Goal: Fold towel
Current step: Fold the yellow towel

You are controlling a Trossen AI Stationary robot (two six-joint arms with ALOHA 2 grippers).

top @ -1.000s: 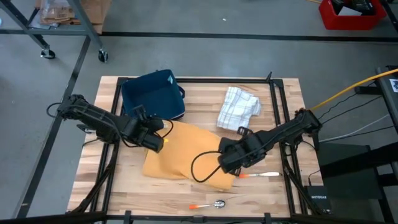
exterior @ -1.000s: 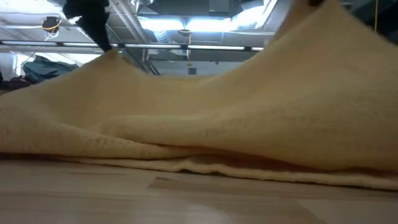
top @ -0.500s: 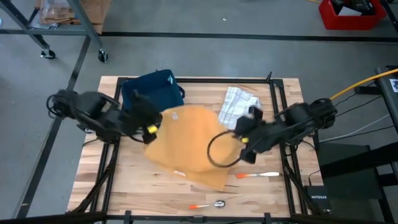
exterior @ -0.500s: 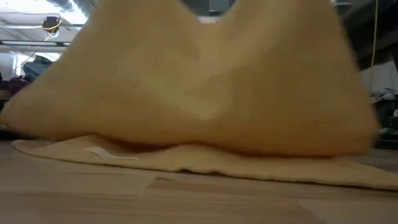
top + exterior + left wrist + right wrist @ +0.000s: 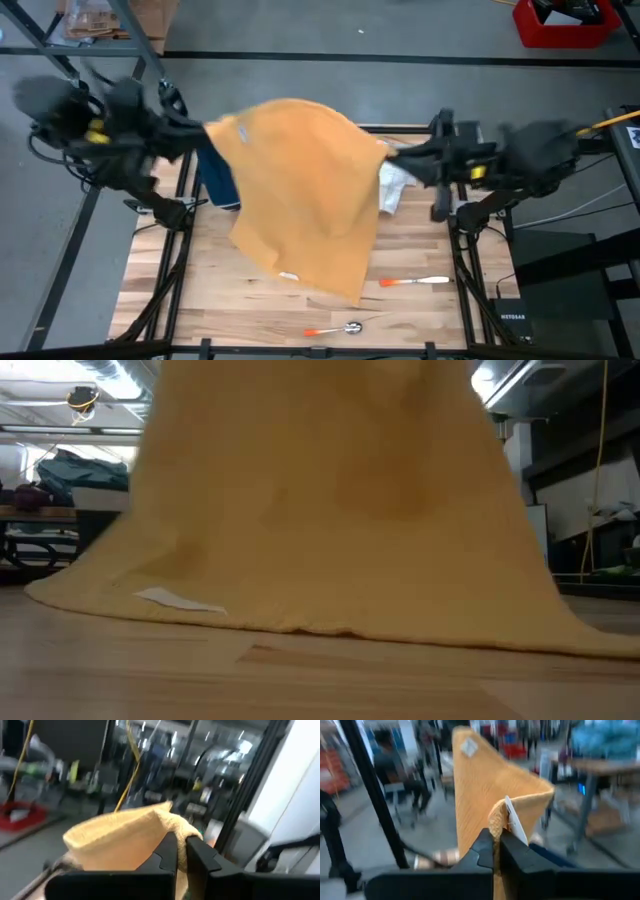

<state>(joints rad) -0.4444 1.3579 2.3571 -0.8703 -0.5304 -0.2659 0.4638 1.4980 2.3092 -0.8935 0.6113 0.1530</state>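
Aloft now: left end effector [image 5: 181, 851] and right end effector [image 5: 496, 851] pinching orange towel [image 5: 300, 200] corners; could snag spoon [image 5: 350, 327] at six o'clock.

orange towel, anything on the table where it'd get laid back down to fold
Yes. Under the orange towel, which both grippers hold lifted: blue bag on the left, checkered cloth on the right. Orange-handled tool just beside its low edge.

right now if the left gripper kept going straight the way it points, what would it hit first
Probably the right gripper. The left gripper points across the table along the orange towel stretched between them, though depth is hard to judge.
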